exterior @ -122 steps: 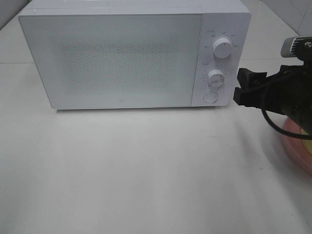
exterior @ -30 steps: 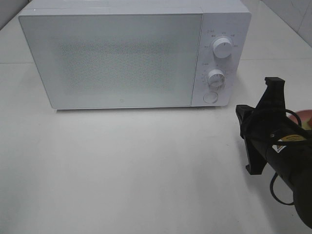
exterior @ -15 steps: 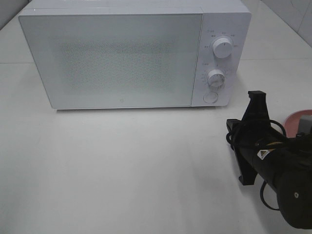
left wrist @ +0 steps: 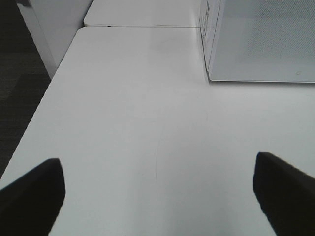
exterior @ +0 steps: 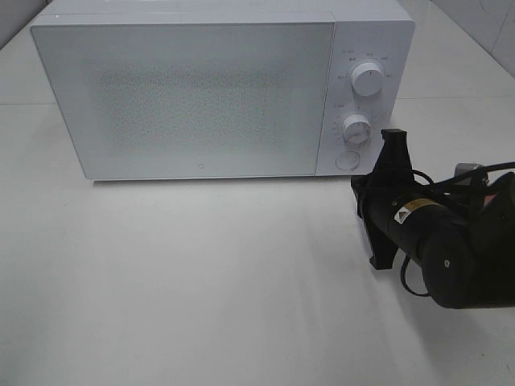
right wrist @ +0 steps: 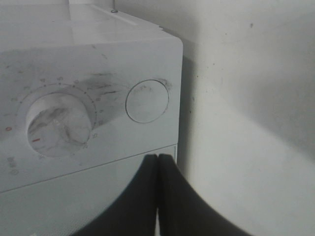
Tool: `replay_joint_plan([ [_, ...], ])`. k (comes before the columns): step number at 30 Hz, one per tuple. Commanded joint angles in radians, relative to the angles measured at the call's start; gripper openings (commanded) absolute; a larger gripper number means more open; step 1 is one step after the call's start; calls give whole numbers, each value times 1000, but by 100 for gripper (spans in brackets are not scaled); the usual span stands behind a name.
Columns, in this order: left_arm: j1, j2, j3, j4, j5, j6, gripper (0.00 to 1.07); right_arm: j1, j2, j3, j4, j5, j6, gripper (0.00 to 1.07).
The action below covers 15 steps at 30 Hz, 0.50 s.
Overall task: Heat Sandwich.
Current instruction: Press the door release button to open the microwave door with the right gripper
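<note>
microwave: white box-shaped microwave oven (exterior: 201, 96) at the back of the white tabletop (exterior: 201, 289); door shut, with a speckled grey window panel across most of the door front.
control panel: narrow strip on the right of the oven front. Upper round white knob (exterior: 368, 79), lower round white knob (exterior: 356, 127) right under it, flat round white button (exterior: 347, 160) at the bottom.
panel detail: right wrist view shows a red tick on the lower knob, printed scale marks around it, and grey smudges between knob and button.
right arm: thick black arm (exterior: 451, 249) comes in from the right edge of the high view, wrist rolled on its side. A loop of black cable (exterior: 412, 277) hangs off it.
right gripper (right wrist: 158, 158): fingers pressed together, nothing between them.
right gripper position: tips sit low in front of the oven's right front corner, near the round button and lower than the lower knob. Contact with the oven face: cannot tell.
left gripper (left wrist: 157, 196): jaws spread wide, one dark fingertip (left wrist: 34, 196) at each side, only bare tabletop between them. Out of the high view.
left gripper position: above the tabletop, well apart from the oven, facing its left front corner.
table edge: in the left wrist view the tabletop ends at a dark floor (left wrist: 19, 73) on the side away from the oven; a seam (left wrist: 142, 26) shows where a second white top butts on behind.
sandwich: not visible in any view, so cannot tell where it is.
</note>
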Motion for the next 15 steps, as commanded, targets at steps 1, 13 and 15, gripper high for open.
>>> replay_joint_plan([
  [1,3,-25,3,2,-9,-4,98,-34,19,-45,-42,16,4,0],
  [13,3,-25,3,2,-9,-4,98,-124,83,-194,-92,132,-22,0],
  [15,3,-25,3,2,-9,-4,98,-135,103,-220,-94,148,-23,0],
])
